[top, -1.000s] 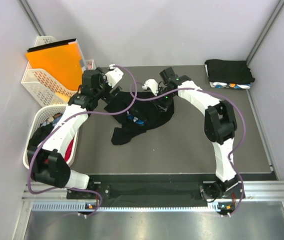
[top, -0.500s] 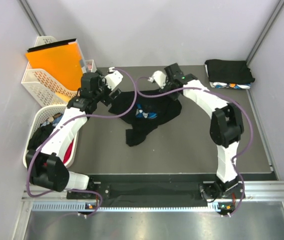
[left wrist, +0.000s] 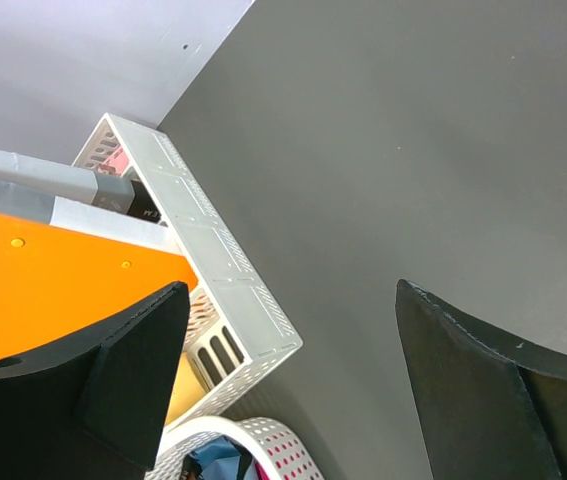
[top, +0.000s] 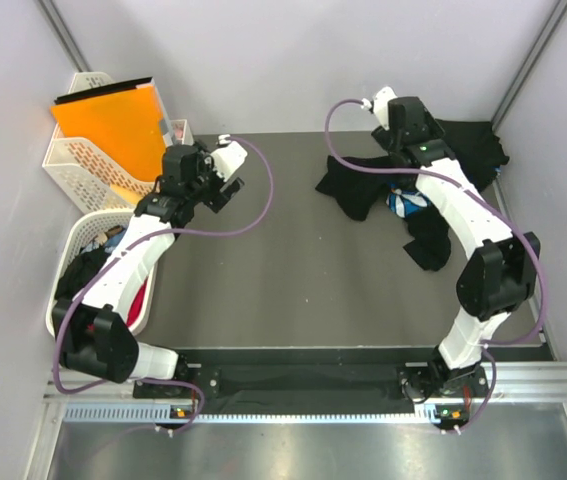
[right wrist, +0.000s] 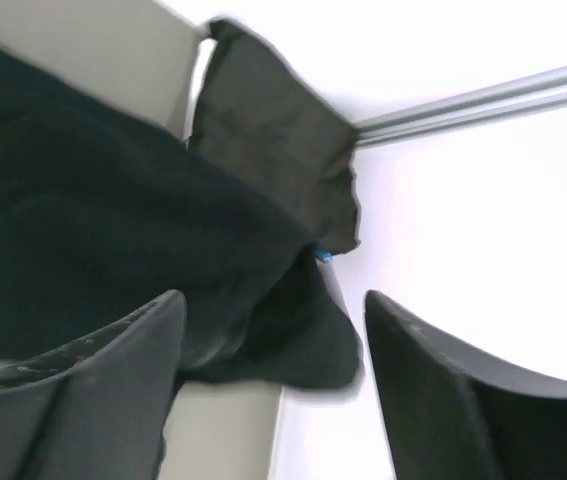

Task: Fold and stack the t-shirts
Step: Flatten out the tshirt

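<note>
A crumpled black t-shirt (top: 358, 190) with a white-and-blue flower print (top: 403, 203) lies at the right back of the table. My right gripper (top: 425, 128) is above its far edge, next to the folded black stack (top: 468, 140) in the back right corner. In the right wrist view the gripper (right wrist: 273, 300) has its jaws wide apart with nothing between them. Black cloth (right wrist: 113, 220) lies beyond them against the wall. My left gripper (top: 225, 188) is open and empty over bare table at the back left. The left wrist view (left wrist: 291, 300) shows table and parts of two white baskets between its fingers.
A white lattice basket (top: 68, 160) with an orange folder (top: 113, 120) stands at the back left and shows in the left wrist view (left wrist: 223, 280). A round white basket (top: 83, 235) with more clothes is below it. Walls close the table in on three sides.
My right gripper swung from the table's middle to the back right, and the black t-shirt went right with it. My left gripper no longer touches the shirt and has hardly moved.
</note>
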Motion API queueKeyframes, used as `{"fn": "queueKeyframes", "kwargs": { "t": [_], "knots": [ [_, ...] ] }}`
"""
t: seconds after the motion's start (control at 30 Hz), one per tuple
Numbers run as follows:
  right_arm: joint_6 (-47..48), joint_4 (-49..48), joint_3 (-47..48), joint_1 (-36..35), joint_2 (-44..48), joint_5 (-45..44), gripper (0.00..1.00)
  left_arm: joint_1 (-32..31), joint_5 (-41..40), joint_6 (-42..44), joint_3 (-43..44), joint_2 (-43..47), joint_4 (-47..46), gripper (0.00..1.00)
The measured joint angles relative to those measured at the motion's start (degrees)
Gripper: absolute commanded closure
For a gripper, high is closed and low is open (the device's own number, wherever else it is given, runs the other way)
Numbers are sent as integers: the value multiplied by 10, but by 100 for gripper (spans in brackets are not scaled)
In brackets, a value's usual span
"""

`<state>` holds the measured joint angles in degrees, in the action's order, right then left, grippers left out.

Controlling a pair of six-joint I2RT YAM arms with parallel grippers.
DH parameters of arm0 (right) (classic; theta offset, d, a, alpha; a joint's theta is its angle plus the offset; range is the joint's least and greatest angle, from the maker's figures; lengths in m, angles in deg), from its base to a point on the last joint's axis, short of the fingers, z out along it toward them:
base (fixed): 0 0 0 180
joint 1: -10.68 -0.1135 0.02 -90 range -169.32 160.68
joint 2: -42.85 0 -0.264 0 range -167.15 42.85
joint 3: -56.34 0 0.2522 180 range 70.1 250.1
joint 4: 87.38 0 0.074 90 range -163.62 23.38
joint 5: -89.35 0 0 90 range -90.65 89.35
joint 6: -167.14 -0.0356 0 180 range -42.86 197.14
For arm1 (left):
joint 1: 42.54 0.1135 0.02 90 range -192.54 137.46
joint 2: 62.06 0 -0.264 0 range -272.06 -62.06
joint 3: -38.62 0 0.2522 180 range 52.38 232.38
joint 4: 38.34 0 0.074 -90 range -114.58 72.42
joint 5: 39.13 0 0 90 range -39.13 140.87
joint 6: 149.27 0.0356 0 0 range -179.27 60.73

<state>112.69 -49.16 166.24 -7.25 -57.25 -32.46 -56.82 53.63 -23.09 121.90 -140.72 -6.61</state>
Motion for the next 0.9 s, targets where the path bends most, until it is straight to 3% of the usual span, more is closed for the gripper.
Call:
{"fn": "queueKeyframes", "kwargs": {
  "t": [0.2,0.4,0.63,0.9],
  "knots": [
    [4,9,-36,-19,0,8,25,0,5,-2,0,-5,0,12],
    [2,45,-40,-23,0,75,30,0,9,-2,0,-5,0,14],
    [11,101,-148,-29,3,171,32,0,28,6,-2,-3,1,14],
    [14,148,-217,-18,3,195,35,0,42,13,-14,7,2,15]
  ]
}}
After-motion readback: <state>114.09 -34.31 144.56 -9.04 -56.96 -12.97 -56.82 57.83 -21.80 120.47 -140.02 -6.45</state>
